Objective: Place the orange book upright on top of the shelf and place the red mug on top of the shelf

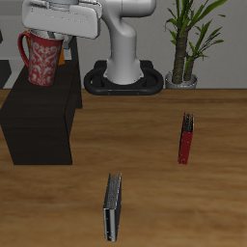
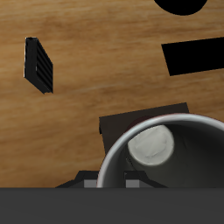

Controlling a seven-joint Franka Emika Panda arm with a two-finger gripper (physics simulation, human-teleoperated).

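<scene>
The black shelf (image 1: 39, 121) sits at nine o'clock on the wooden counter (image 1: 154, 145), carrying the red mug (image 1: 41, 60), patterned, pale inside, upright. A grey book (image 1: 114, 206) lies at six o'clock, a slim red book (image 1: 186, 138) at three. The pincer (image 1: 60, 37) hangs over the mug; its opening cannot be told.

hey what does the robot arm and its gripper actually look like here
The arm is glossy white with rounded segments, rising from a dark round base plate. The gripper hangs from a wide, white, boxy hand; the fingers themselves are hard to make out. No cables or markings show.
</scene>
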